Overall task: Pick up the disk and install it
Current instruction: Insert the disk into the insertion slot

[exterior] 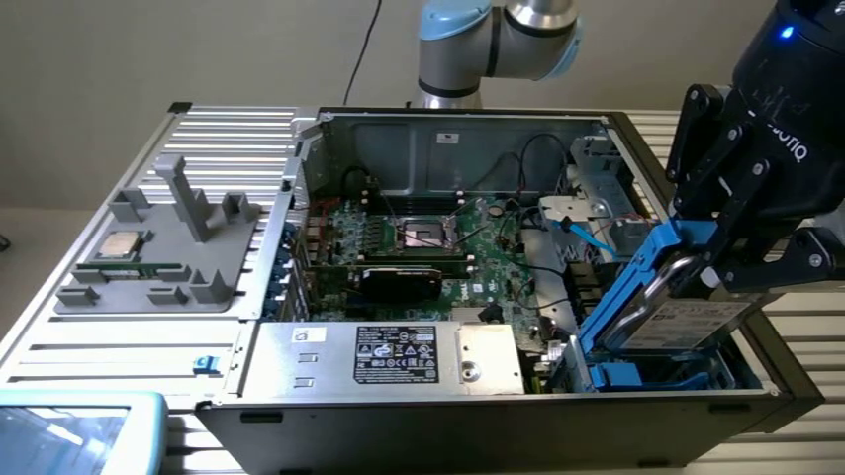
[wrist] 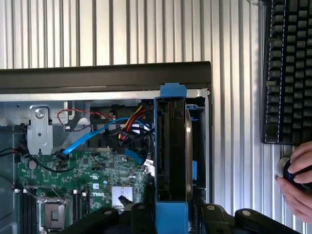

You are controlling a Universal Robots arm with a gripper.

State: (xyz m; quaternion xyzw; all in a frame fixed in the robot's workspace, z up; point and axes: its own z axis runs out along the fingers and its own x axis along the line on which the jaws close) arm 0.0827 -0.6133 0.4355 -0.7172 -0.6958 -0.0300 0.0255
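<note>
gripper [exterior: 723, 269] jaws pinch the blue-railed disk [exterior: 687, 322], holding it tilted on edge at the drive bay [exterior: 620, 376] of the open computer case [exterior: 396, 401], seemingly to line it up

Arm [exterior: 500, 35] is seen upright at the back in the ext. view, w/ the wrist end reaching fwd at that view's right. Gripper [exterior: 730, 269] is pointed steeply down & slightly tilted, black linkages splayed. Jaws are closed partway on the disk [exterior: 687, 319], gripped on both sides & held on edge. In the wrist view, one linkage is seen either side of it.
</note>
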